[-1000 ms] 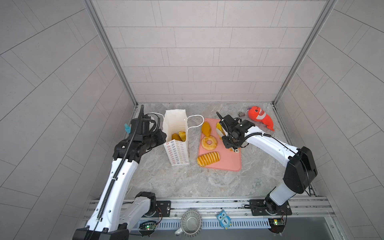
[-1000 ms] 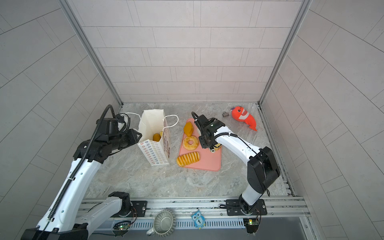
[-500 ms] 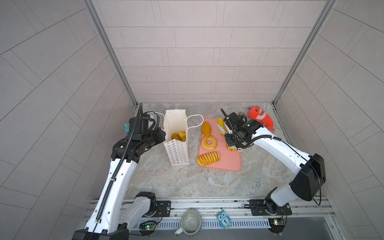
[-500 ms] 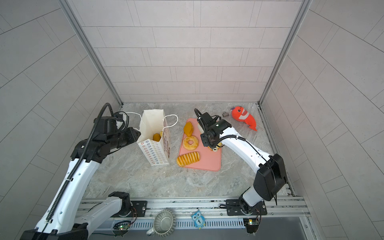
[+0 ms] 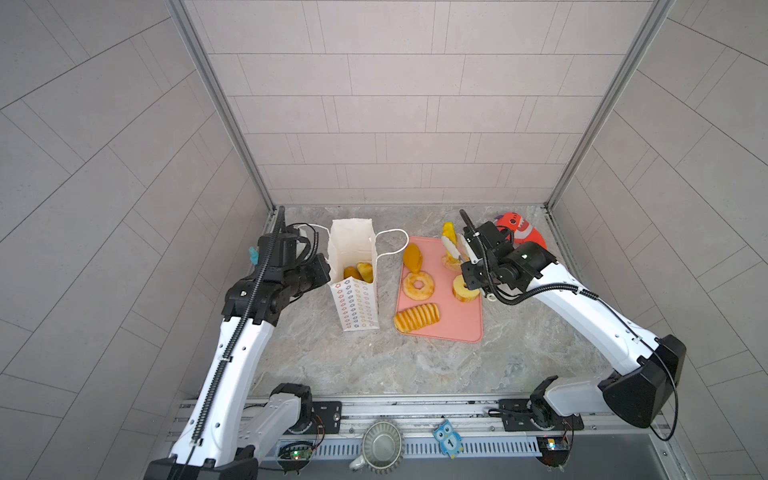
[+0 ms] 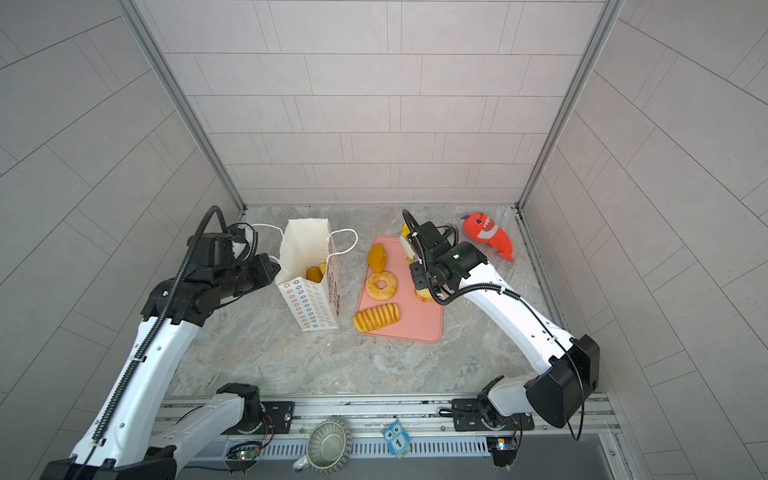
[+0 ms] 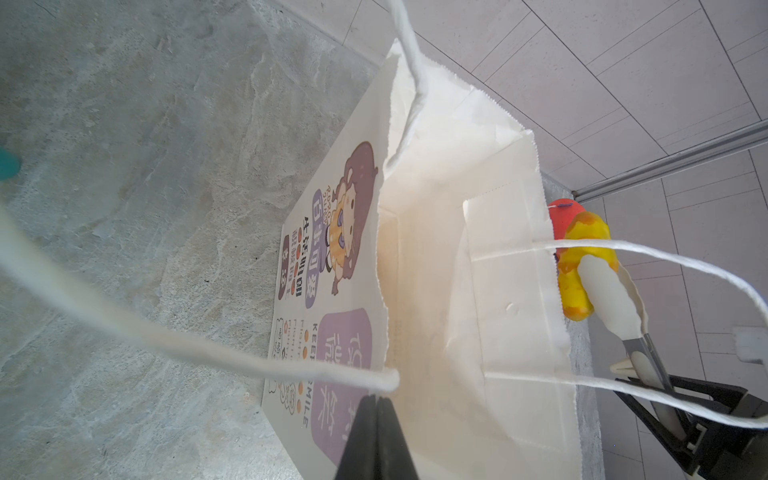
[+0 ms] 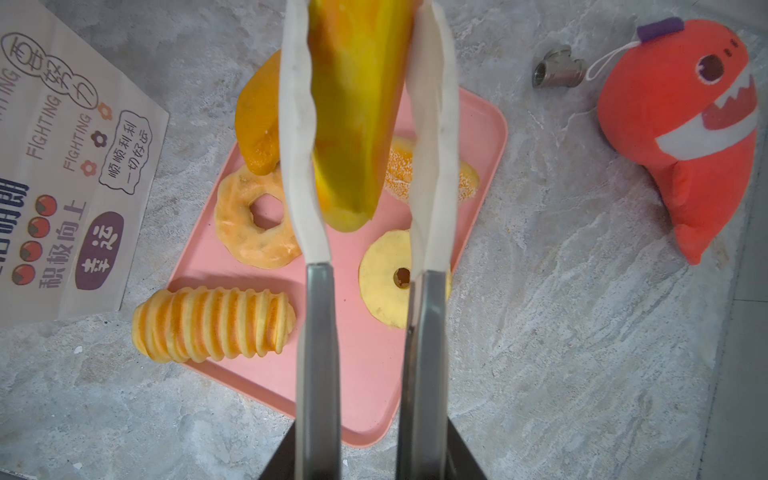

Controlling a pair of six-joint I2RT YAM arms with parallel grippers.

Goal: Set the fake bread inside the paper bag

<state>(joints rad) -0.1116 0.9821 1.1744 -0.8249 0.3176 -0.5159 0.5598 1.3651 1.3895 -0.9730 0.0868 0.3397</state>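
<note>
Right hand (image 8: pixel 361 50) is clamped on a yellow loaf (image 8: pixel 353 137), held up over the far end of the pink tray (image 5: pixel 457 326), with a white pad on each side of it. On the tray below I've got a ring doughnut (image 5: pixel 419 285), a paler ring (image 5: pixel 465 289), a ridged roll (image 5: pixel 417 318) and a sugared bun (image 8: pixel 465 178). An orange loaf (image 5: pixel 412 257) overhangs the tray's edge on the bag side. Left hand (image 7: pixel 375 415) is closed on the rim of the paper bag (image 5: pixel 357 307), right by a cord handle. The bag stands upright on the worktop (image 5: pixel 374 365), mouth open, just beside the tray — a couple of rolls (image 5: pixel 359 271) already lie inside. Past the tray there's a red plush fish (image 5: pixel 523 232), with a metal pipe fitting (image 8: pixel 559 72) near it.
</note>
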